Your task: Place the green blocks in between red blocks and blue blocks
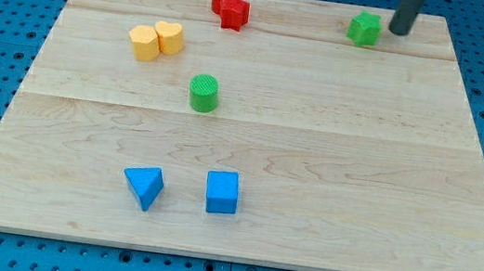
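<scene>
Camera view: tool (397, 31) beside green block (364, 28)

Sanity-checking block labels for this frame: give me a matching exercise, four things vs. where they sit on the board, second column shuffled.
Things:
1. green cylinder
2. green star-like block
3. blue cube
4. my tip

Places:
A. near the view's bottom, right of the blue triangular block
B. view's top right, just left of the rod's end
C. mid-board, below the two red blocks
D. view's top right, just right of a green block

Pairs: 1-C, 2-B, 3-A, 4-D
</scene>
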`<state>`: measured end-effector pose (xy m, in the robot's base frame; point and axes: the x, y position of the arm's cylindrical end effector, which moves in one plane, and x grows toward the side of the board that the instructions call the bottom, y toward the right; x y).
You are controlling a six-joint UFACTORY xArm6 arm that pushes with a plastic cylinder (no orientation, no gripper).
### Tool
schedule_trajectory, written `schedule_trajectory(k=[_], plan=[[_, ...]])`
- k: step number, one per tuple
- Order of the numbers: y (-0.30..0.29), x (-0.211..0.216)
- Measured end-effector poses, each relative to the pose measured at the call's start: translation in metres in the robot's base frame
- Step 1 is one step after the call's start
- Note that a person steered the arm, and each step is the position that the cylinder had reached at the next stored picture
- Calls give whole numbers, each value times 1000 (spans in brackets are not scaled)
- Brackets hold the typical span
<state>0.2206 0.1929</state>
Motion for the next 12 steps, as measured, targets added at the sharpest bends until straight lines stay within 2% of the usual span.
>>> schedule_trajectory(k=[1,2,3,6,7,8,10,12], plan=[[-62,-4],[-107,59],[-122,98],[-25,98],[-32,132],[-103,138],[-159,118],[-261,145]])
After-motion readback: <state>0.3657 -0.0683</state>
